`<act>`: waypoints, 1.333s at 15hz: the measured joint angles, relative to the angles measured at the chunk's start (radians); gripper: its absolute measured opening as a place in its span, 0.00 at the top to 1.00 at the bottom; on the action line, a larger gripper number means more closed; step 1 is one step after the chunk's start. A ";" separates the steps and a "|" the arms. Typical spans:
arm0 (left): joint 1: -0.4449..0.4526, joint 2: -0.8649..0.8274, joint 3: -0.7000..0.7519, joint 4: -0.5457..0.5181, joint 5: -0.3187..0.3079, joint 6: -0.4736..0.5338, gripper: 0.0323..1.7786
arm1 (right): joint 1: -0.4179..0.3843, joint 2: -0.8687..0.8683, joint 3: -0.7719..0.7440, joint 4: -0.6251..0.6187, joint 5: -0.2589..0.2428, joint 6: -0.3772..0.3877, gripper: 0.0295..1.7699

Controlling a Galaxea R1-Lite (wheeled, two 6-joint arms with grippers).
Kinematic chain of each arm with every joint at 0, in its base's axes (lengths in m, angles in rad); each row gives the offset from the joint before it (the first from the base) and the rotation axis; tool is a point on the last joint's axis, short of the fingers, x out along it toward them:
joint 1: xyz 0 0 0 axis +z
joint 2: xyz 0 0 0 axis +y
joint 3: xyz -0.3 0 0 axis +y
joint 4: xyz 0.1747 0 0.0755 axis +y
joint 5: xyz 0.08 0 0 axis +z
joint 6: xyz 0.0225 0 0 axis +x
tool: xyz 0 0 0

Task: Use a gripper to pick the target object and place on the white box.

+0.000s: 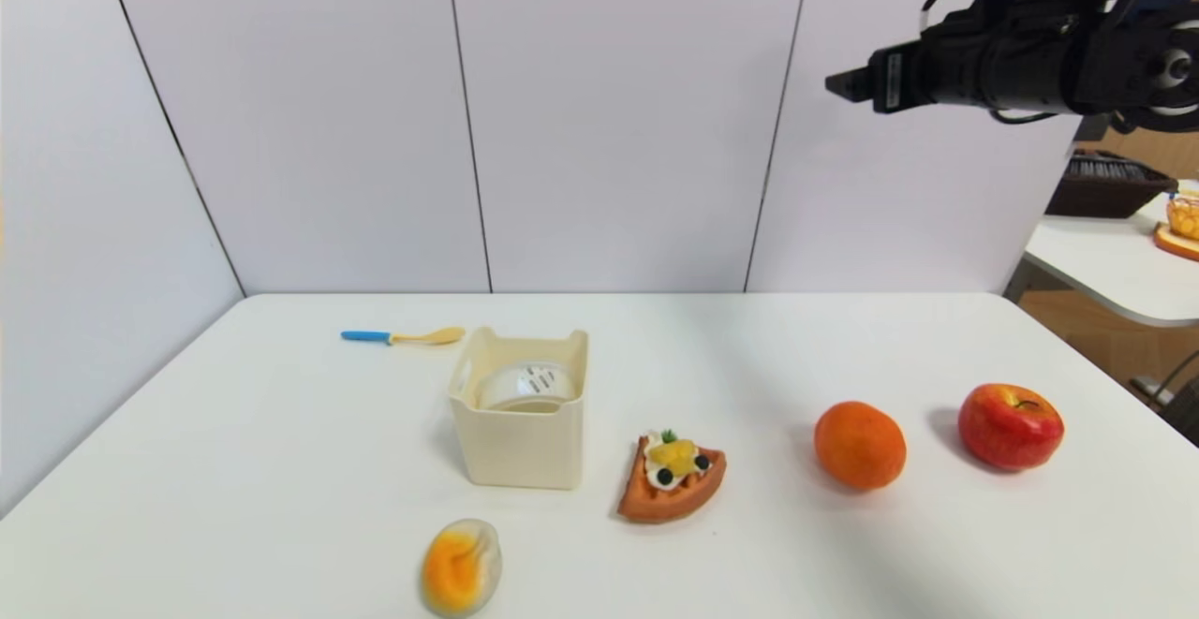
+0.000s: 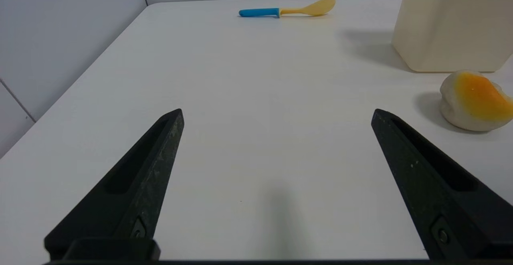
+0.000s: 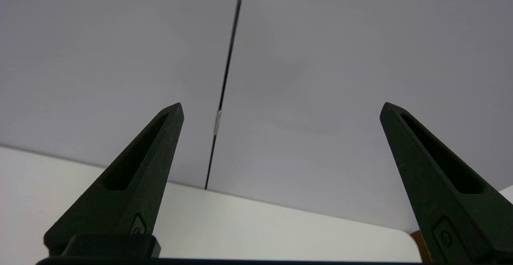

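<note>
From the head view, the white puck (image 1: 527, 385) lies inside the white box (image 1: 521, 441) on the table (image 1: 843, 357); a spoon (image 1: 405, 336) lies behind the box, a waffle (image 1: 672, 478) just beside it, an orange (image 1: 859, 445) and an apple (image 1: 1010, 425) well beyond the waffle. The right gripper (image 1: 843, 83) hangs high above the orange. The left wrist view shows the left gripper (image 2: 277, 114) spread wide over bare table near the box (image 2: 453, 24). The right wrist view shows the right gripper (image 3: 281, 109) spread wide, facing the wall.
</note>
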 joint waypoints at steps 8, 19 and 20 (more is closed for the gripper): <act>0.000 0.000 0.000 0.000 0.000 0.000 0.05 | -0.150 -0.381 0.397 -0.239 0.184 -0.056 0.04; 0.000 0.000 0.000 0.000 0.000 0.000 0.05 | -0.218 -1.167 1.108 -0.244 0.224 -0.049 0.04; 0.000 0.000 0.000 0.000 0.000 0.000 0.05 | -0.219 -1.237 1.153 -0.229 0.221 -0.042 0.04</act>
